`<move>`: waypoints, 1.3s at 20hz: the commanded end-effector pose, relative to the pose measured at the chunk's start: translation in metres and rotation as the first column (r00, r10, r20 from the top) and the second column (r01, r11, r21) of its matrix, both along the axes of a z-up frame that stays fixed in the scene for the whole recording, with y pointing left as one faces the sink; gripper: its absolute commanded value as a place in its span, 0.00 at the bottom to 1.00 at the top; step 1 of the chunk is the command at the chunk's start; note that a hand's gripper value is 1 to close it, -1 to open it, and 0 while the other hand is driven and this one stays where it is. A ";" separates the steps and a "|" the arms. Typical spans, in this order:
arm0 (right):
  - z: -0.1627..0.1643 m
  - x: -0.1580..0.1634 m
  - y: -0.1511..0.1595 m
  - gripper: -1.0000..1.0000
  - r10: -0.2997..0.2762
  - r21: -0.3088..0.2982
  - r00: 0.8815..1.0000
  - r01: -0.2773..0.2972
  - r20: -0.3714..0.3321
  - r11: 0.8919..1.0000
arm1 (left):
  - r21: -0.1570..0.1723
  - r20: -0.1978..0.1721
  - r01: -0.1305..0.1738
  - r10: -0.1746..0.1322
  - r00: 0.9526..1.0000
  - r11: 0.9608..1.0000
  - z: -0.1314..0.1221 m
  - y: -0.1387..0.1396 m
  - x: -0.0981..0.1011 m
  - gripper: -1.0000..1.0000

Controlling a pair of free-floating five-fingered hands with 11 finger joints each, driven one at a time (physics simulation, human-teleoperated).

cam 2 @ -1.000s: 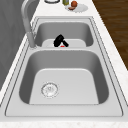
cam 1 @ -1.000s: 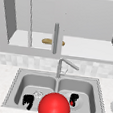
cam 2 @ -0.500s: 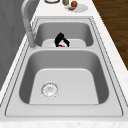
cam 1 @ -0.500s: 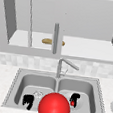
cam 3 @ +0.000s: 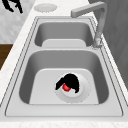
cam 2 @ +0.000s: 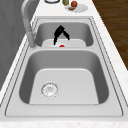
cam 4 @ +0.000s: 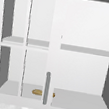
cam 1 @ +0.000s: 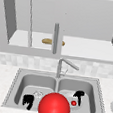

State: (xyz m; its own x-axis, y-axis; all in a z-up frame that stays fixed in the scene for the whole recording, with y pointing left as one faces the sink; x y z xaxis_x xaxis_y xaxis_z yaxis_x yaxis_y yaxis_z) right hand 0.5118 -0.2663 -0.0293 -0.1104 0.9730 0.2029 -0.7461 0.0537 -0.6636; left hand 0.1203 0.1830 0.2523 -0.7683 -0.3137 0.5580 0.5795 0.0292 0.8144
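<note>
My right robot hand (cam 1: 79, 95) hangs open, gripping nothing, above the small red ball (cam 1: 73, 103) on the plate (cam 3: 83, 93), lower right of the front view.

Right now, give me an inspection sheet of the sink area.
Surface: double steel sink set in a pale counter.
Job's things: small red ball on a round plate in the right basin.
Clutter: large red ball at the front edge; plate of food on the counter; brown item on the cabinet shelf.
Hands: right robot hand over the small ball, fingers open and clear of it; left robot hand hangs at the left basin.
Cables: nothing seen.
Surroundings: faucet, open wall cabinet.
</note>
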 end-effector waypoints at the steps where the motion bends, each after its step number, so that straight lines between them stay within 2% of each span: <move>1: 0.024 0.000 -0.015 0.00 -0.022 0.003 1.000 0.022 0.000 1.000 | 0.000 0.000 0.000 0.000 1.000 1.000 0.000 0.000 0.000 0.50; 9: 0.073 -0.005 -0.049 0.00 -0.028 0.006 1.000 0.028 -0.003 1.000 | 0.000 0.000 0.000 0.000 1.000 1.000 0.000 0.000 0.000 0.50; 26: 0.174 -0.043 -0.136 0.00 -0.019 0.003 1.000 0.019 0.018 1.000 | 0.000 0.000 0.000 0.000 1.000 1.000 0.000 0.000 0.000 0.50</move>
